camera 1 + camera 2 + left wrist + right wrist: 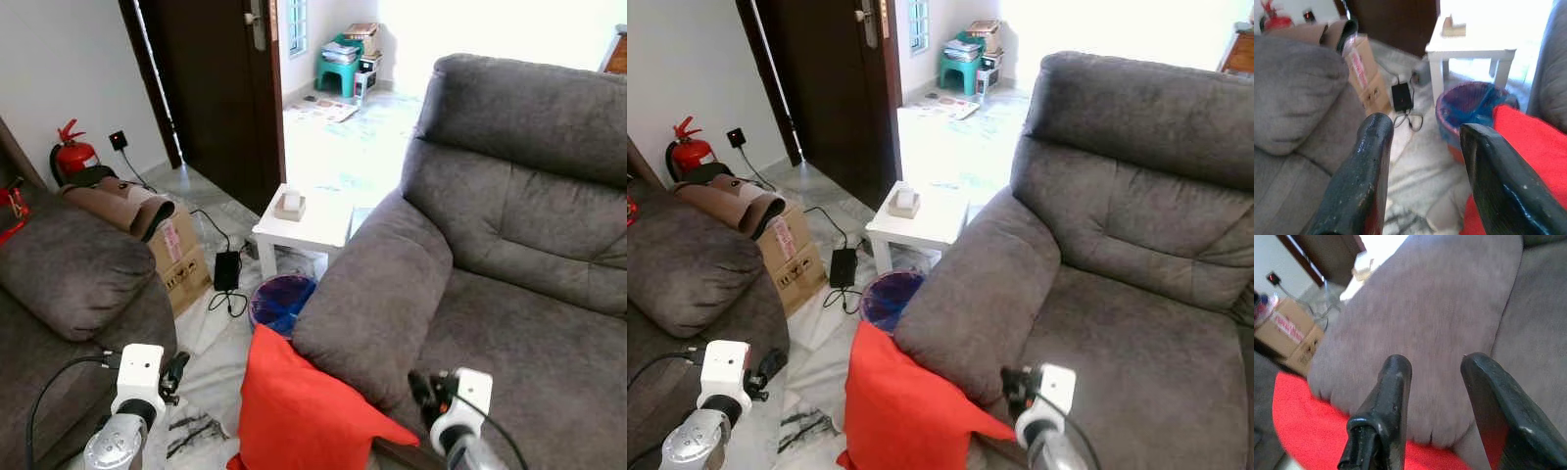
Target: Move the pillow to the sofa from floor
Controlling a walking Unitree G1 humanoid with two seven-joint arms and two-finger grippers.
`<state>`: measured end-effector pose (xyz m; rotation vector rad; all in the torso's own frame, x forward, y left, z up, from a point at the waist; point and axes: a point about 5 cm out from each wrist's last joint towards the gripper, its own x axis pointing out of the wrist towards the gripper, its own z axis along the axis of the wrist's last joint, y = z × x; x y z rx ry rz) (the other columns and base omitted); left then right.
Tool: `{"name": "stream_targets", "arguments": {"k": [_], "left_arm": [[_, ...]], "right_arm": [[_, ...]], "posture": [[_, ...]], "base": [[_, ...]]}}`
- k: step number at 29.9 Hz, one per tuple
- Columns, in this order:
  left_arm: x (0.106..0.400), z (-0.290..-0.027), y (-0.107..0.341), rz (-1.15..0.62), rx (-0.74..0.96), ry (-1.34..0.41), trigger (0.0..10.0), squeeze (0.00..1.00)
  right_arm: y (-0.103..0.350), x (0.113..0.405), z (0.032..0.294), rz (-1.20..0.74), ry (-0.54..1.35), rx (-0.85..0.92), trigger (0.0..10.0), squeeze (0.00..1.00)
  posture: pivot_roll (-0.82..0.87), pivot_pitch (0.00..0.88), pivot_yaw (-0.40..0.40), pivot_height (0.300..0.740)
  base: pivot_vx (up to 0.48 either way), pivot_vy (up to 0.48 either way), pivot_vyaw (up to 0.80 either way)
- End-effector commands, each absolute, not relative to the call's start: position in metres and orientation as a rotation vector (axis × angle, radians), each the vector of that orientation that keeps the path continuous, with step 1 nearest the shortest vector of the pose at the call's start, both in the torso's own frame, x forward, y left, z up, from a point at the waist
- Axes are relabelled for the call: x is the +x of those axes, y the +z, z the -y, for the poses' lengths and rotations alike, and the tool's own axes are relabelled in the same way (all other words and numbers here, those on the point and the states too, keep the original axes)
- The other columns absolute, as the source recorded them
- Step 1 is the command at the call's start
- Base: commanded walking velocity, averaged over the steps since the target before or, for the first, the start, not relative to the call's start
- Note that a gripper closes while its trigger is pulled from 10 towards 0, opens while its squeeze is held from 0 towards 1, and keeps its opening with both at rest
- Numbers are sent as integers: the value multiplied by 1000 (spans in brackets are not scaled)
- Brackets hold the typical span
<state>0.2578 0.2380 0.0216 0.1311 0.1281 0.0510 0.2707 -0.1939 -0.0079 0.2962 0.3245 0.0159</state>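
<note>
The soft red pillow stood on the floor, propped against the plush grey sofa arm, between the two grippers. The left gripper and right gripper were both parted and held nothing.

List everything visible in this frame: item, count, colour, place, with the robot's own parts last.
Red fabric pillow: 1, red, on the floor, leaning on the sofa's armrest.
Grey fabric sofa: 1, grey, right.
Second grey sofa: 1, grey, left.
Small white side table: 1, white, between the sofas.
Blue-lined bin: 1, blue and purple, beside the table.
Cardboard box: 1, brown, by the left sofa.
Red fire extinguisher: 1, red, by the wall.
Left tool: black fingers open, above the floor.
Right tool: black fingers open, facing the armrest.
</note>
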Motion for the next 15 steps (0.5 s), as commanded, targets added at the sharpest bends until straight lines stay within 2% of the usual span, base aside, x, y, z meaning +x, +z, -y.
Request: {"name": "stream_targets", "arguments": {"k": [1,10,15], "left_arm": [[258,-234,29,-75,142,41,10000,0],[270,-227,56,32,144,32,10000,0],[277,-228,67,63,150,31,10000,0]], "right_arm": [[-4,271,192,-278,22,306,10000,0],[20,289,193,-157,37,283,10000,0],[33,300,183,-96,64,288,10000,0]], "posture": [[76,0,21,740],[60,21,17,740],[83,45,27,740]], "base": [[0,0,0],[0,0,0],[0,0,0]]}}
